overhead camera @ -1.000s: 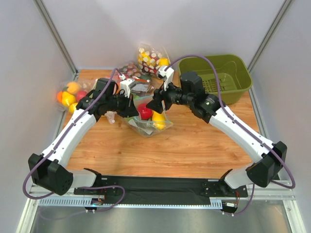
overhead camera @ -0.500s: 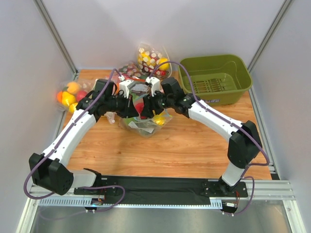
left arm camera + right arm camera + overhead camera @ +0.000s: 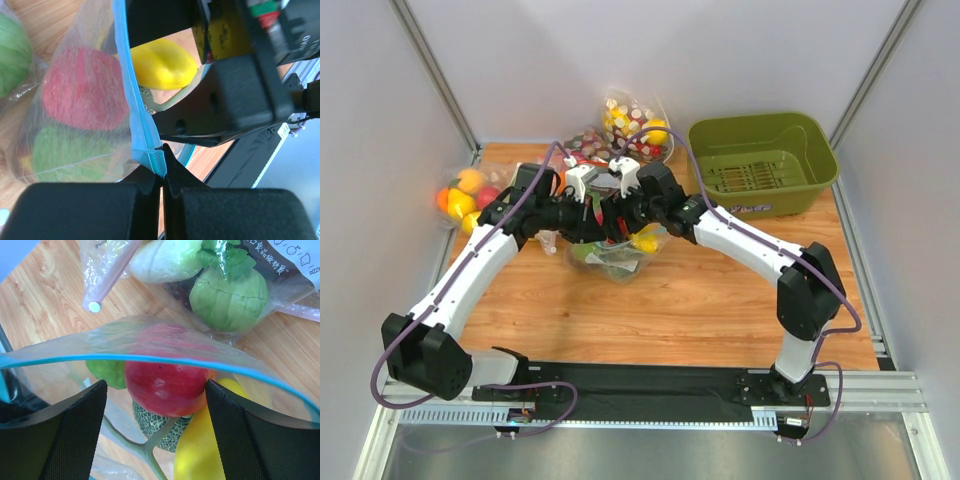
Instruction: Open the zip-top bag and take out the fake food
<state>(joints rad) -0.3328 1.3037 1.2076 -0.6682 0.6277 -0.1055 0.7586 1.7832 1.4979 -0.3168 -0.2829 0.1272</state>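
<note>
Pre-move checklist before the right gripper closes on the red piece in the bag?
1. Left gripper pinching the zip-top bag at its blue zipper strip: ok, fingers shut on the strip's end.
2. Bag mouth open: ok, rim arcs wide in the right wrist view.
3. Right gripper open: ok, red ball sits between its fingers.
4. Fingers past the plastic, inside the bag: cannot tell.
5. Other fake food clear of the grasp: not ok, yellow lemon and green piece crowd the red ball.
6. Pink-zipper bag out of the way: ok, lies beyond the opening.
</note>
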